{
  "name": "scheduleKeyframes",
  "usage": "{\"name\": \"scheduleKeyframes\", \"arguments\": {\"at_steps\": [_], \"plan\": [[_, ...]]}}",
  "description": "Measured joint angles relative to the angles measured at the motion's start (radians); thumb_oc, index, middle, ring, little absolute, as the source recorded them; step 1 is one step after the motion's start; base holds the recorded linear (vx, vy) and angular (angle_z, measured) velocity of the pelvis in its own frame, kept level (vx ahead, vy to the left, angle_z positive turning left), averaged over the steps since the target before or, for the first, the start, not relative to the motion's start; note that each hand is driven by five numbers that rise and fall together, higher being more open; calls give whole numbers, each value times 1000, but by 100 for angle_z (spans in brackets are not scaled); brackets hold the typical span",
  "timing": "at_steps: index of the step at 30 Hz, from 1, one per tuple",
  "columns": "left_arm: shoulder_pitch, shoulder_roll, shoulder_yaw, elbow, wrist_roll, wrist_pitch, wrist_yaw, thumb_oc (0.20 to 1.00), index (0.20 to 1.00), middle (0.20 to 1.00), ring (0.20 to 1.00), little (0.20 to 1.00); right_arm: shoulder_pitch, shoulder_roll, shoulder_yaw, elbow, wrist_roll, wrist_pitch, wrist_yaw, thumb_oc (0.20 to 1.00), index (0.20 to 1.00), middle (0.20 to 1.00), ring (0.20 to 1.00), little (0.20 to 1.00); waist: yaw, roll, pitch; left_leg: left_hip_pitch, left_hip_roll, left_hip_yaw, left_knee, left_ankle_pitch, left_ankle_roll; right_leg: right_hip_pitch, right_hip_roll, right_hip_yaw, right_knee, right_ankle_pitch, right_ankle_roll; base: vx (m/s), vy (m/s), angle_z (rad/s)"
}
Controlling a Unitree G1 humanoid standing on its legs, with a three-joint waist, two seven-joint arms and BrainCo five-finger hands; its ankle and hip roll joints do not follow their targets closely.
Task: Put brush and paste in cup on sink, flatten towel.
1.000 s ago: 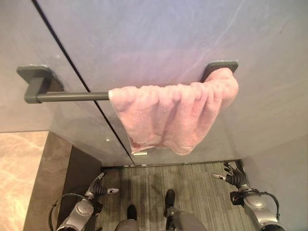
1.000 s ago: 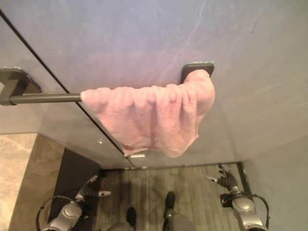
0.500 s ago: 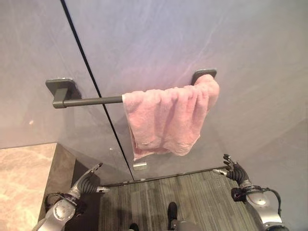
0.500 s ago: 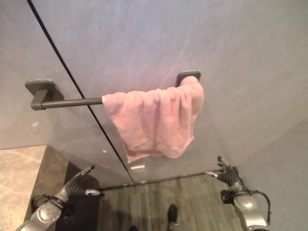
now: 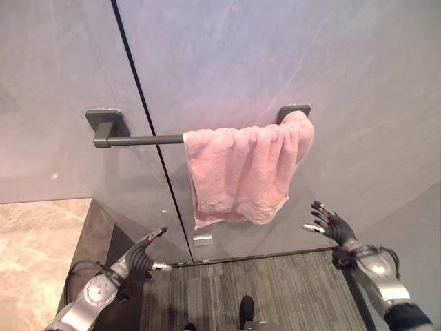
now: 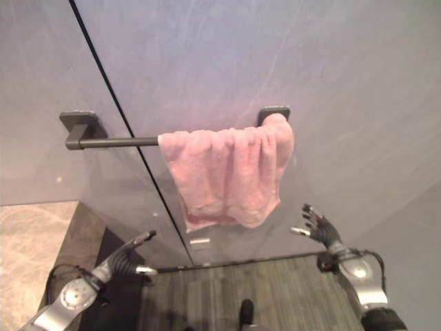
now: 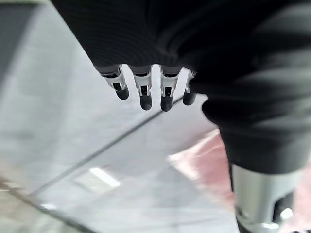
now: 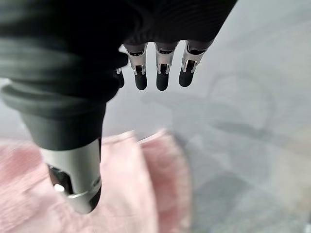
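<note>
Towel-flattening step in hand, judging by the scene: pink towel (image 5: 244, 172) draped over the dark wall bar (image 5: 138, 140), bunched in folds toward the right end of the bar, just under the right bracket (image 5: 294, 111), right of centre in the frame; left stretch of the bar bare up to the left bracket (image 5: 107, 122). No brush, paste, cup or sink to be made out; only a marble counter edge (image 5: 41, 241) at lower left. Right hand (image 5: 329, 224) raised at lower right, fingers spread wide and straight, holding nothing, just below and to the right of the towel's hanging corner, apart from it. Left hand (image 5: 141, 255) low at lower left, fingers loosely extended, empty too, well apart from the towel and below the bare bar. Wrist views agree: fingers (image 8: 162, 73) straight, pink cloth (image 8: 146, 194) beyond them, untouched. Next move probably: bring both hands up to the cloth, take the lower hanging edge with one hand at each side, spreading the folds evenly. Care needed not to tug the towel off the bar.
</note>
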Motion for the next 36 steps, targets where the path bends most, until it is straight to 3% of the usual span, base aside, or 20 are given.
{"name": "scheduleKeyframes", "arguments": {"at_steps": [3,9,19,20,21,22,23,24,31,36], "plan": [[-85,-91,-1,82,-8,10,22,1000,1000,1000,1000,1000,-89,5,74,48,-1,20,-3,1000,1000,1000,1000,1000,5,-6,-12,3,1,-1,0,0,0,3,1,-1,0,0,-1,0,0,0],[-182,-149,-5,157,-26,30,71,1000,1000,1000,1000,1000,-171,41,121,120,-4,50,-23,1000,1000,1000,1000,1000,0,-13,-24,24,3,3,0,0,1,23,3,-1,0,-3,-3,1,-2,-1],[-321,-265,-121,268,-71,58,118,1000,1000,1000,1000,1000,-247,130,257,150,-4,81,-34,1000,1000,1000,1000,1000,-9,-18,-34,37,6,9,0,-1,2,33,7,2,0,-3,-5,2,-3,-1],[-325,-272,-126,272,-73,60,119,558,558,558,558,558,-248,141,259,150,-4,82,-32,1000,1000,1000,1000,1000,-10,-19,-35,37,6,8,0,-1,1,33,7,2,0,-2,-4,0,0,0],[-355,-284,-154,318,-80,63,128,351,351,351,351,351,-268,169,278,165,-4,91,-36,1000,1000,1000,1000,1000,-16,-24,-38,38,7,8,0,1,0,34,8,2,0,-2,-4,0,0,0],[-368,-291,-157,340,-80,69,130,351,351,351,351,351,-275,185,279,173,-4,95,-36,1000,1000,1000,1000,1000,-17,-26,-40,39,8,10,0,0,0,34,9,3,0,-1,-4,1,-13,-3],[-374,-297,-158,349,-82,69,132,200,200,200,200,200,-280,196,283,178,-4,96,-37,539,539,539,539,539,-21,-29,-42,39,9,11,0,0,1,34,10,4,0,-2,-5,0,0,0],[-382,-300,-164,354,-88,69,138,200,200,200,200,200,-289,214,293,189,-4,97,-40,200,200,200,200,200,-29,-33,-45,39,10,10,0,0,0,34,11,4,0,-2,-5,0,0,0],[-397,-296,-168,321,-90,69,140,200,200,200,200,200,-299,250,296,169,-3,97,-39,200,200,200,200,200,-28,-37,-47,48,14,12,0,3,-5,38,16,4,0,-1,-7,0,0,0],[-267,-241,-88,120,-126,70,135,200,200,200,200,200,-209,182,242,-48,-2,96,-34,200,200,200,200,200,-25,-36,-47,48,15,12,0,1,-5,39,17,4,0,-4,-9,0,0,0]]}}
